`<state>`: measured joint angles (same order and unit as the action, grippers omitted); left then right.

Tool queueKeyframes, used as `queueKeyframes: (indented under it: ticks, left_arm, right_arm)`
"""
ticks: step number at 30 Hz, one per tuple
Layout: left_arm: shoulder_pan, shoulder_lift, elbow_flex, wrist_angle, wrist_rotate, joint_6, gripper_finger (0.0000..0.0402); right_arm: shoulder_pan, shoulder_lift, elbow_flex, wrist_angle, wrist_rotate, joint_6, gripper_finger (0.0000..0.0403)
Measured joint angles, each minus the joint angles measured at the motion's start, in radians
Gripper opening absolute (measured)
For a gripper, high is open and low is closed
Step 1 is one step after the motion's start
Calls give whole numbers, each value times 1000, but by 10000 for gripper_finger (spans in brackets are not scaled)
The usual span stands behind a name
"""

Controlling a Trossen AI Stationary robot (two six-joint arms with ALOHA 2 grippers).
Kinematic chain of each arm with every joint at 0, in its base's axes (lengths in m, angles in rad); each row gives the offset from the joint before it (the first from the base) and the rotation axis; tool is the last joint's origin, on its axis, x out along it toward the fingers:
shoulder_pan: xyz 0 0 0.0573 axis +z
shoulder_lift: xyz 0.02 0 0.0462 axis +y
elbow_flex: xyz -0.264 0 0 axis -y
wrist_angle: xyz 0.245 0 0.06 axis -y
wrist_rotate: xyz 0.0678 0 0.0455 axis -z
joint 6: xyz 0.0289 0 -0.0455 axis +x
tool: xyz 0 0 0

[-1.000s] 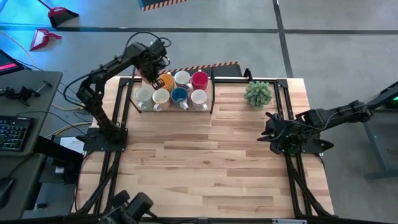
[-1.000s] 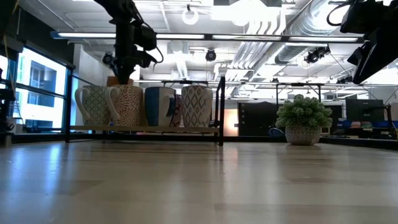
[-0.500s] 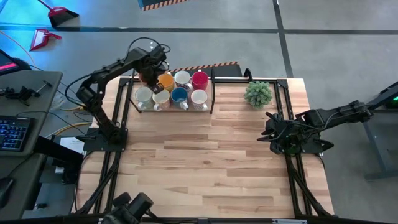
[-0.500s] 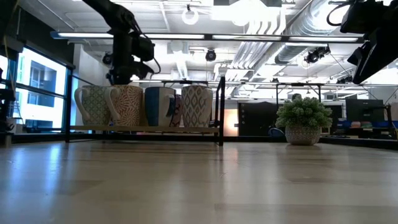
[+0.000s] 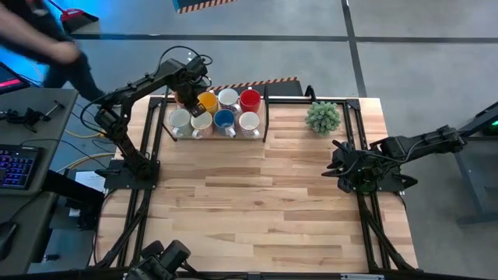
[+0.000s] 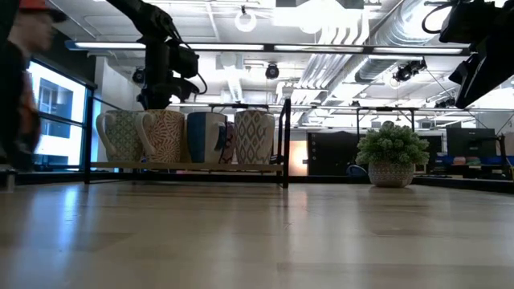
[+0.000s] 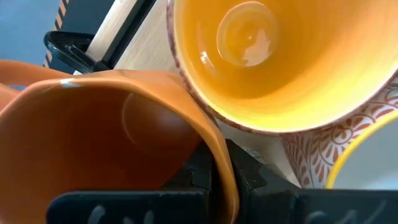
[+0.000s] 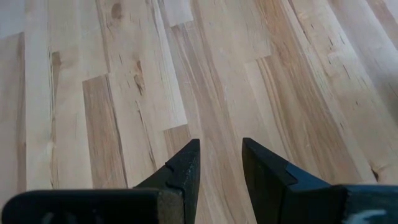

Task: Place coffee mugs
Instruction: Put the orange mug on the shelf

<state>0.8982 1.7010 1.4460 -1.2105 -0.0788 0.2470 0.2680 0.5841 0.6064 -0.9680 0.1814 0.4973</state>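
At rack's back-left corner, left end effector (image 5: pixel 187 95) grips red-orange mug (image 7: pixel 99 143); right end effector (image 8: pixel 219 163) open

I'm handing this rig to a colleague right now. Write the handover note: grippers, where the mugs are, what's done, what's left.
Left gripper: shut on the rim of the red-orange ceramic mug, at the far-left slot of the black wire rack.
Right gripper: open, empty, idle over the right side of the wooden table.
Done: seven other mugs stand in the rack, including the yellow-orange mug, red mug and blue mug.
Left: release the red-orange mug, withdraw the arm.
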Motion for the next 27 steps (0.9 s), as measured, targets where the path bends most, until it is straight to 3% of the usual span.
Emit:
queueKeyframes:
  ticks: [13, 20, 27]
  left_arm:
    - [1, 0, -5, 4, -16, 1, 5]
    - [12, 1, -80, 11, -15, 8, 5]
    - [11, 1, -50, 89, -8, 27, 5]
  right_arm:
    - [0, 0, 0, 0, 0, 0, 99]
    - [0, 0, 0, 0, -1, -3, 99]
    - [0, 0, 0, 0, -1, -4, 99]
